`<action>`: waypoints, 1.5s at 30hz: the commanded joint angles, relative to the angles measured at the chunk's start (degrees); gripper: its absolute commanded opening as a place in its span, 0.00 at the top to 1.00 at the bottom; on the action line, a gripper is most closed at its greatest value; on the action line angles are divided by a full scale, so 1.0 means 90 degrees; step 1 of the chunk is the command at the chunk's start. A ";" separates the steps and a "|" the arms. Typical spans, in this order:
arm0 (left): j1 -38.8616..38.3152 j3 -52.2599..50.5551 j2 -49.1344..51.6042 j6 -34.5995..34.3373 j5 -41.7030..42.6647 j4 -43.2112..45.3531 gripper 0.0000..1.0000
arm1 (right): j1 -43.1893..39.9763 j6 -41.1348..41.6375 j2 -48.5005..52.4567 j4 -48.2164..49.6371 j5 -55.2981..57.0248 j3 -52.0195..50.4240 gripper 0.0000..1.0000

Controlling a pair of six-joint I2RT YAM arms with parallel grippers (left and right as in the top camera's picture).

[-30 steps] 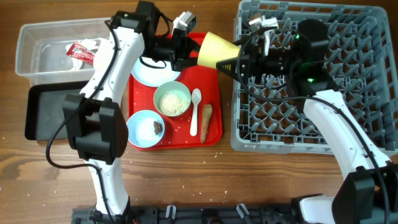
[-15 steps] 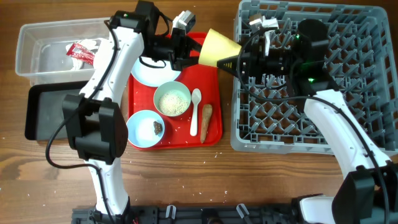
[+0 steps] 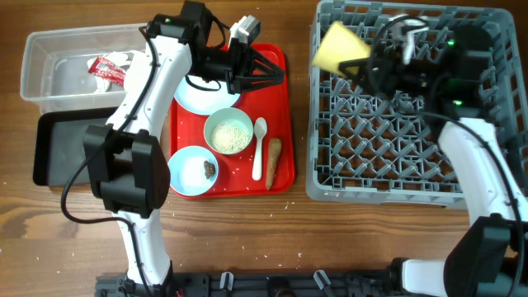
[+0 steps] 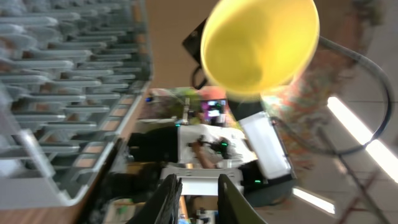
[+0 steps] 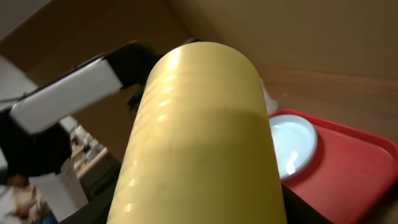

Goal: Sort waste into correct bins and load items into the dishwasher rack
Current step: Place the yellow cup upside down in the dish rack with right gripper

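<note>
**Cup to rack, overhead and wrist views.** We see the cup (image 3: pixel 341 48) clenched in the right fingers (image 3: pixel 364 69). It hangs above the upper left corner of the rack (image 3: pixel 388 194) and touches no peg. Its long axis runs roughly left to right across the frame, with the wide mouth toward the upper left and the narrow base toward the fingers.

In the right wrist view the cup's wall (image 5: pixel 202 137) fills the frame, so the fingers themselves are hidden there. Behind it we see the plate (image 5: pixel 292 143) on the red tray (image 5: pixel 348 162).

The left fingers (image 3: pixel 272 59) are slightly parted and hold nothing. They lie over the upper part of the tray, well apart from the cup and pointing toward it. The left wrist view looks straight into the cup's mouth (image 4: pixel 258 46).

We judge the placing to belong to the right arm. The rack lies directly beneath the cup, so the cup probably needs to be tipped mouth-down and lowered between the pegs.
</note>
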 commanded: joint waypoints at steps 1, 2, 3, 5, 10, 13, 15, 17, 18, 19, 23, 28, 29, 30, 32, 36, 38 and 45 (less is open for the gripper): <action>-0.0029 0.0092 -0.0107 -0.0012 -0.1120 0.0211 0.86 | -0.0223 -0.0175 -0.0080 -0.0971 0.0971 0.0034 0.58; -0.0029 0.0092 -0.0107 -0.0017 -0.1639 0.0352 0.86 | -0.0206 -0.0449 -0.0206 -0.1494 0.1588 0.0039 0.57; -0.0029 0.0092 -0.0107 -0.0017 -0.1899 0.0427 0.85 | -0.0189 -0.0639 -0.0333 -0.1911 0.2106 0.0046 0.57; -0.0029 0.0092 -0.0107 -0.0017 -0.2637 0.0619 0.81 | -0.0126 -0.0945 -0.0724 -0.2822 0.3240 0.0068 0.57; -0.0029 0.0092 -0.0107 -0.0019 -0.4087 0.0996 0.82 | 0.0114 -0.1166 -0.1931 -0.5013 0.5459 0.0384 0.59; -0.0029 0.0092 -0.0107 -0.0447 -0.5484 0.1122 0.79 | 0.0340 -0.1273 -0.2419 -0.6392 0.6666 0.0775 0.59; -0.0029 0.0092 -0.0107 -0.0695 -0.6552 0.1144 0.78 | 0.0481 -0.1093 -0.2548 -0.7434 0.7310 0.1061 0.59; -0.0029 0.0092 -0.0107 -0.0809 -0.7218 0.1146 0.77 | 0.0549 -0.0916 -0.2511 -0.8245 0.7453 0.1207 0.58; -0.0029 0.0092 -0.0107 -0.0809 -0.7400 0.1146 0.76 | 0.0573 -0.0794 -0.2477 -0.8527 0.7456 0.1207 0.57; -0.0029 0.0092 -0.0107 -0.0806 -0.7543 0.1144 0.75 | 0.0593 -0.0738 -0.2419 -0.8786 0.7453 0.1207 0.58; -0.0029 0.0092 -0.0107 -0.0806 -0.7990 0.1173 0.69 | 0.0668 -0.0636 -0.1775 -0.9559 0.7446 0.1207 0.57; -0.0029 0.0092 -0.0107 -0.0804 -0.8012 0.1195 0.66 | 0.1141 -0.0658 -0.0872 -0.9605 0.7405 0.1205 0.56; -0.0029 0.0092 -0.0107 -0.0804 -0.8009 0.1195 0.66 | 0.1243 -0.0656 -0.0687 -0.9607 0.7405 0.1205 0.54; -0.0029 0.0092 -0.0107 -0.0804 -0.8009 0.1192 0.66 | 0.1326 -0.0656 -0.0515 -0.9624 0.7407 0.1205 0.54; -0.0029 0.0090 -0.0107 -0.0804 -0.8012 0.1190 0.66 | 0.1440 -0.0653 -0.0109 -0.9680 0.7407 0.1183 0.54; -0.0029 0.0092 -0.0107 -0.0804 -0.8012 0.1185 0.57 | 0.1474 -0.0648 0.0359 -0.9627 0.7407 0.1025 0.53; -0.0029 0.0092 -0.0107 -0.0804 -0.8009 0.1188 0.53 | 0.1472 -0.0651 0.0469 -0.9573 0.7407 0.1008 0.36; 0.0019 0.0143 -0.0170 -0.0780 -0.8004 0.1185 0.38 | 0.1469 -0.0440 0.0471 -0.9304 0.7402 0.1639 0.02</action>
